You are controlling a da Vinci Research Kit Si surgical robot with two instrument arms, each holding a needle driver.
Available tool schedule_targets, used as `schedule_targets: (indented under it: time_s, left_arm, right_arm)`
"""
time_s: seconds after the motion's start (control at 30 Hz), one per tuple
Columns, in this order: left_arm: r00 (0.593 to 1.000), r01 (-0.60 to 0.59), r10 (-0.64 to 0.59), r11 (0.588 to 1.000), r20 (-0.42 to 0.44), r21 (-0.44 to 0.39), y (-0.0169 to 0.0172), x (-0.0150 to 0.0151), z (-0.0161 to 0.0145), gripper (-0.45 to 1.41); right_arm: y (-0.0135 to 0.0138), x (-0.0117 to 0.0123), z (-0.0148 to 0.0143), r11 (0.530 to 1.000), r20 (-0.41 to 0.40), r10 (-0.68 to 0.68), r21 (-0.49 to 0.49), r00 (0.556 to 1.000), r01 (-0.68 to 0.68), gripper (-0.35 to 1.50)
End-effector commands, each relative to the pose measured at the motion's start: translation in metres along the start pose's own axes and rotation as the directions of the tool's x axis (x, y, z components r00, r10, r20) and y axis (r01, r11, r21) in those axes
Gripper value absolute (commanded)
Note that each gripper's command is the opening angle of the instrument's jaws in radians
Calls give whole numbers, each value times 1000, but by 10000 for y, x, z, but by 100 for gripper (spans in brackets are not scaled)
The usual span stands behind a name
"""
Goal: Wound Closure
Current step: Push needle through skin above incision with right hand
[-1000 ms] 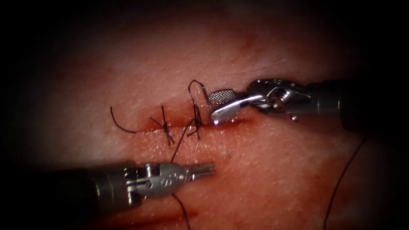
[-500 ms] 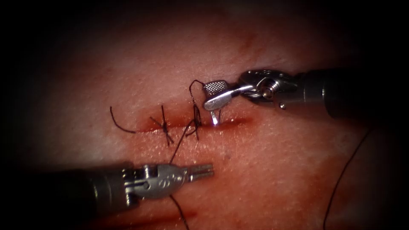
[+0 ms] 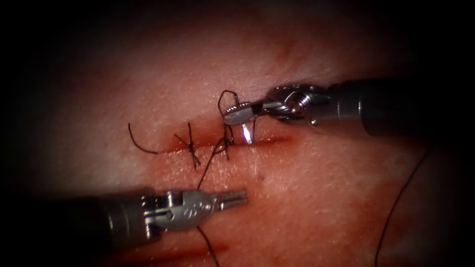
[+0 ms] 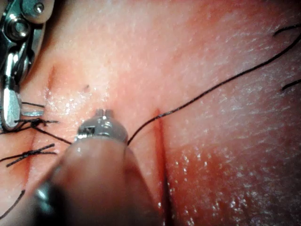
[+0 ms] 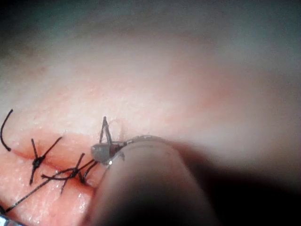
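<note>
1. Tail: a loose thread end lying on the tissue at the far left of the cut, curling upward.
2. Stitch 1: knotted across the cut, with short ends sticking up and down.
3. Left tool: lies below the cut with its tip pointing right and its jaws pressed together. Nothing is seen between them. Left wrist view agrees.
4. Thread: runs from stitch 2 down-left, passes by the left tool's wrist and comes out below it. I can't tell if it touches the tool.
5. Second cut: a red slit in the tissue under the left tool.
6. Stitch 2: knotted across the cut, just left of the needle.
7. Loop: thread arcs up from stitch 2, above the cut and beside the right tool's tip. It also shows in the right wrist view.
8. Needle: a short bright piece standing between the right tool's tip and the cut. Its lower end meets the tissue at the cut's upper edge, depth unclear. Seen beside the jaw tip in the left wrist view.
9. Right tool: above the cut with its tip pointing left and its jaws pinched narrow on the needle's upper end. Which part of the curve they grip is unclear. Seen also at and.
10. More thread lies on the tissue at far right, well apart from both tools.
</note>
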Motion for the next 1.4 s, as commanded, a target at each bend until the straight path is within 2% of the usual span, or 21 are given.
schedule_targets:
  time_s: [0.03,0.17,0.23,0.3,0.33,0.43,0.47,0.57,0.67,0.77,1.13,1.17,1.33,1.37,1.4]
  left_arm:
    - [1000,-1,1,1000,-1,0,1,0,6,-16]
    - [1000,-1,1,1000,-1,-1,1,-1,5,-16]
    - [1000,-1,1,1000,-1,-1,1,-1,5,-18]
    - [1000,0,0,1000,0,0,1,0,6,-18]
    - [1000,0,0,1000,-2,-1,1,1,7,-18]
    - [1000,0,0,1000,-2,-1,2,2,7,-18]
    - [1000,0,0,1000,-2,-1,2,2,7,-18]
    - [1000,0,0,1000,-2,-1,2,1,7,-18]
    - [1000,0,0,1000,-2,-2,2,1,7,-18]
    - [1000,0,0,1000,0,-4,2,1,6,-18]
    - [1000,-1,1,1000,0,-5,1,1,6,-18]
    - [1000,-1,1,1000,0,-5,1,1,6,-18]
    - [1000,0,0,1000,0,-5,0,2,7,-18]
    - [1000,1,-1,1000,0,-5,1,2,7,-18]
    - [1000,1,-1,1000,0,-4,1,2,7,-18]
  right_arm:
    - [7,4,5,999,34,44,-16,998,-44,-35]
    - [13,-7,-2,982,64,188,1,980,-188,-35]
    - [14,-12,-5,957,51,286,40,957,-289,-35]
    - [14,-18,-10,895,44,433,97,901,-435,-35]
    - [12,-23,-12,847,54,515,123,855,-518,-35]
    - [6,-33,-12,776,80,607,153,790,-612,-35]
    - [-2,-46,-10,723,118,661,163,741,-671,-35]
    - [-17,-68,-4,676,176,697,163,695,-719,-35]
    - [-32,-88,-2,691,194,698,70,689,-720,-35]
    - [-46,-103,-4,704,220,688,31,692,-710,-35]
    - [-79,-124,-20,713,260,682,-22,684,-701,-35]
    - [-81,-123,-22,719,252,676,-23,692,-694,-35]
    - [-78,-96,-36,813,111,570,67,814,-578,-35]
    - [-77,-90,-38,837,66,534,98,843,-538,-11]
    - [-75,-85,-40,862,17,493,121,870,-491,20]
